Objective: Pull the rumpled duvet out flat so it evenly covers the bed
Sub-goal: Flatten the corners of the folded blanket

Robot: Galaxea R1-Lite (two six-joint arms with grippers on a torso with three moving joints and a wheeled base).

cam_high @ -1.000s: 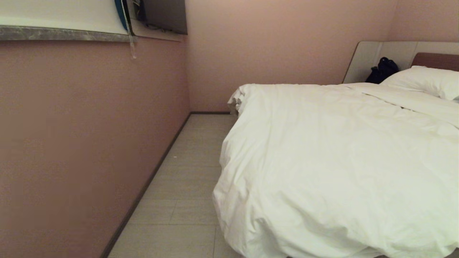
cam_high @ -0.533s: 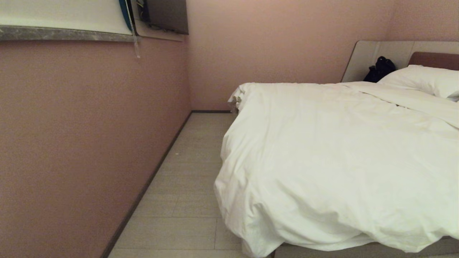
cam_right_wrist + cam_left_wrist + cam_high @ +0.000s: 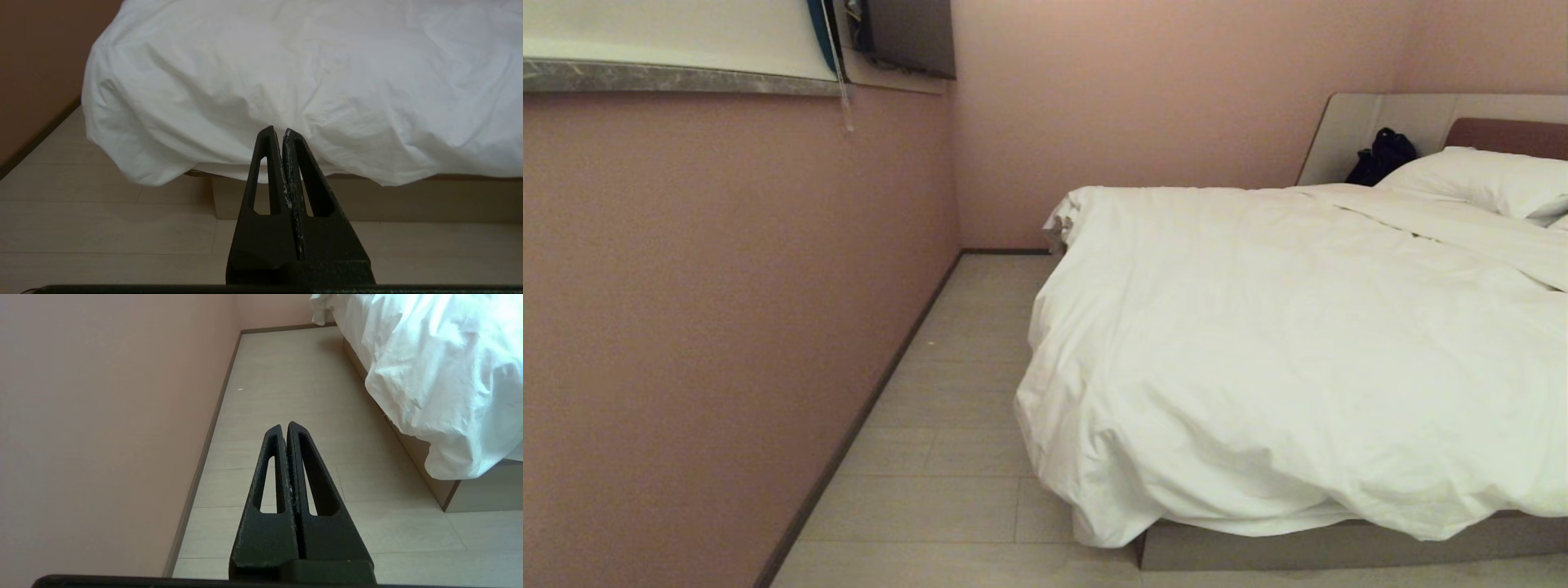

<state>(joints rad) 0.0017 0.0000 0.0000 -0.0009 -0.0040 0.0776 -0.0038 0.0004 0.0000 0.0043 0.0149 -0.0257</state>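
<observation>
view sits further back than a second ago; bed base (image 3: 1307,545) now shows under the duvet (image 3: 1282,343). left: wall (image 3: 711,310), floor (image 3: 947,425). left gripper (image 3: 284,425) clenched, empty, over floor. duvet overhangs the foot corner. right gripper (image 3: 277,130) clenched, empty, facing it. pillow (image 3: 1478,180), dark bag (image 3: 1380,155) at the headboard.

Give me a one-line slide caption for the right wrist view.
Shut right gripper points at the white duvet draped over the foot corner of the bed, holding nothing.

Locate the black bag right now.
Head view, far right: the black bag sits at the head of the bed, against the headboard, just left of the pillow.
</observation>
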